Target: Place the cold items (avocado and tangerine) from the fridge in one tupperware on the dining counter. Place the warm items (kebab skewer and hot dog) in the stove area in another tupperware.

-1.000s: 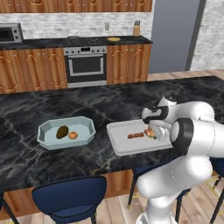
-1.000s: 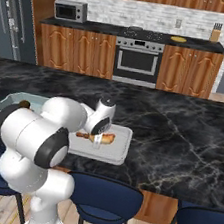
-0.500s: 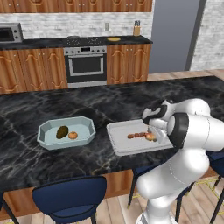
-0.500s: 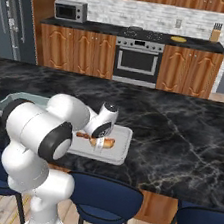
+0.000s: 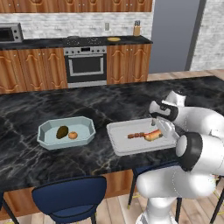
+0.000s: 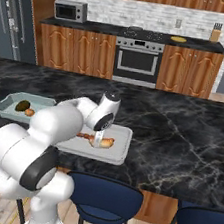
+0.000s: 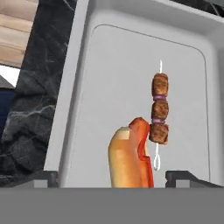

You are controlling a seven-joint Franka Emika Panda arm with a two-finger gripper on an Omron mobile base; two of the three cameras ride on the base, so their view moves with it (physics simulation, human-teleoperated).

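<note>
While lying flat, hot dog parallels kebab skewer.

White arm bent low, gripper downward, jaws wide apart.

The hot dog is cut off at the hand view's bottom edge; the arm hides the tupperware's left part.

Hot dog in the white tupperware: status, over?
Tool open, above the tray. Orange hot dog lying in white rectangular tupperware, beside brown kebab skewer. Nothing in the way.
</note>
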